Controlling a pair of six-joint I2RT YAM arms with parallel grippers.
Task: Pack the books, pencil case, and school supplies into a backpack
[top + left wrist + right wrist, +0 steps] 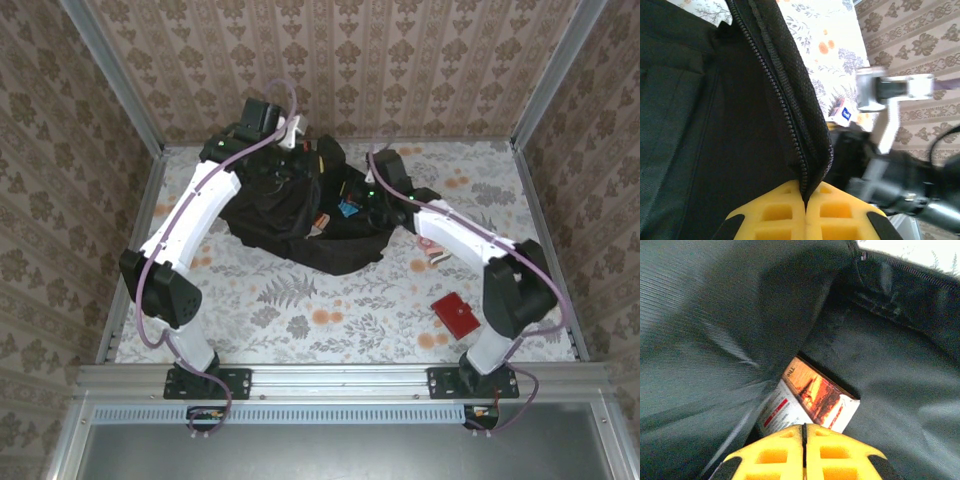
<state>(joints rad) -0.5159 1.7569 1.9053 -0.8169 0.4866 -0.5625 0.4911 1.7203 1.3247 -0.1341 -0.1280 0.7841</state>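
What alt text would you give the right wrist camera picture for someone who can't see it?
An orange-covered book lies tucked among the dark folds inside a black backpack. The yellow right claw, closed, sits at the picture's bottom edge just below the book.

This is a robot test cell in a lab, dressed to look homely. Brown damask-patterned wallpaper panels (400, 60) close in three sides, held by bare aluminium frame posts (115, 75) at upper left and upper right. A leaf-and-flower printed table cover (300, 305) ends at a grey metal rail (340, 384) along the bottom. One white-and-black robot arm (190, 230) is bolted to the rail at lower left and a second white-and-black arm (490, 350) at lower right.
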